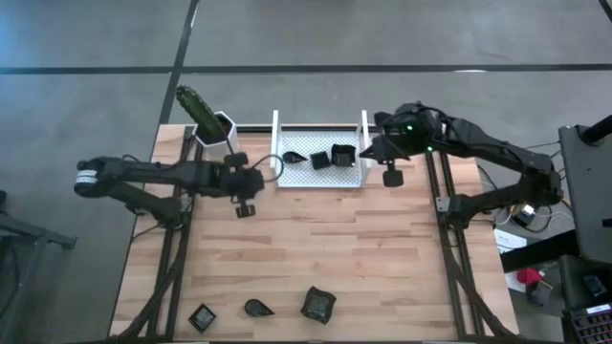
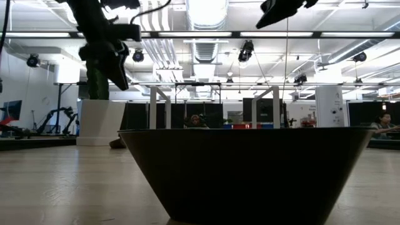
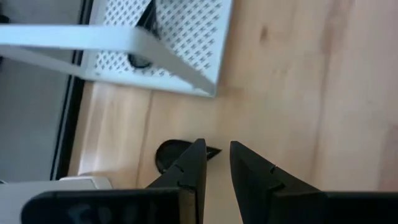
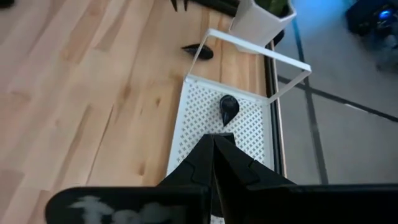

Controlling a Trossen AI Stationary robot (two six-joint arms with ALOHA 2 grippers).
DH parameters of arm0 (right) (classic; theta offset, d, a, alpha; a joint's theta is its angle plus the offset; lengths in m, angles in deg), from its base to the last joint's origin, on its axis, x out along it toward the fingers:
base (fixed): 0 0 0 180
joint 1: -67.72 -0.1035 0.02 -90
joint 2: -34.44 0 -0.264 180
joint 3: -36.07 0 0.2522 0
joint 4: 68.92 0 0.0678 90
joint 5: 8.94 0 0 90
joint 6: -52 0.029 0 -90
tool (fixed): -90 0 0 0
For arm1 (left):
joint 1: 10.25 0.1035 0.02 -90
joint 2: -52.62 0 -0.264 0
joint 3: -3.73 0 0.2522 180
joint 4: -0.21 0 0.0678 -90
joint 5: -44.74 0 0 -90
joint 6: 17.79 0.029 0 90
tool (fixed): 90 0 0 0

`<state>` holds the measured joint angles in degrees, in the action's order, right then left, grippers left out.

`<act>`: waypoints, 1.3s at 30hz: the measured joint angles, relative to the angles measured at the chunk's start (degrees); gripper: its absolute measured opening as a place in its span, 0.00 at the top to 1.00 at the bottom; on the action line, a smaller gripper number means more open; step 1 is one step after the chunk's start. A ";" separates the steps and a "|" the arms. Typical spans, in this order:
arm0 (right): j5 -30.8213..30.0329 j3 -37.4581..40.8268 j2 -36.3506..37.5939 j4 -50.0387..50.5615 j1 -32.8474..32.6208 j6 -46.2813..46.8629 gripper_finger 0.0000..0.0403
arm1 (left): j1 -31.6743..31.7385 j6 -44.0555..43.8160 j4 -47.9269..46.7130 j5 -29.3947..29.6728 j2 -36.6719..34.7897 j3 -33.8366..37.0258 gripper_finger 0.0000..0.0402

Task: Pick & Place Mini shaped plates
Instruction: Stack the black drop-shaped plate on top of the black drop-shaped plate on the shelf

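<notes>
Left gripper (image 1: 256,180), fingers apart, over a teardrop plate (image 3: 171,152) beside white tray (image 1: 320,178); right gripper (image 1: 368,148) closed, empty.

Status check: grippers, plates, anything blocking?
Left gripper open, just left of white tray, over a teardrop plate. Right gripper shut, empty, at tray's right side. Nothing blocking.

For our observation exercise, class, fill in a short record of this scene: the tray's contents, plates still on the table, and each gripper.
tray: white, perforated, holds three mini plates
near-edge plates: three, on bare wood
stray plate: on wood beside the tray, just beyond the left gripper
left gripper: jaws open, empty
right gripper: jaws shut, empty, at the tray's right side
cactus pot: by the tray's left end
</notes>
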<state>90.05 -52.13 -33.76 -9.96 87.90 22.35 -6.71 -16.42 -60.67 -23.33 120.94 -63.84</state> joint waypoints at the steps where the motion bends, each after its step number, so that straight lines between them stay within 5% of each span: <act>1: -0.04 0.68 0.97 -0.34 -0.06 0.55 0.98 | 1.32 0.90 0.18 -0.55 0.00 0.07 0.83; 11: -0.02 5.28 11.34 -1.08 -0.08 4.19 0.98 | 9.87 8.20 2.97 -8.75 -0.02 1.59 0.83; 24: 0.03 8.59 17.68 -2.35 -0.08 7.21 0.98 | 13.65 13.70 9.66 -14.85 0.00 10.58 0.83; 39: 0.03 10.19 17.46 -4.21 -0.08 6.71 0.98 | 14.22 18.28 19.22 -9.57 0.10 20.67 0.83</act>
<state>90.08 -41.95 -16.30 -14.16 87.82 29.06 7.51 1.86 -41.44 -32.91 121.04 -43.18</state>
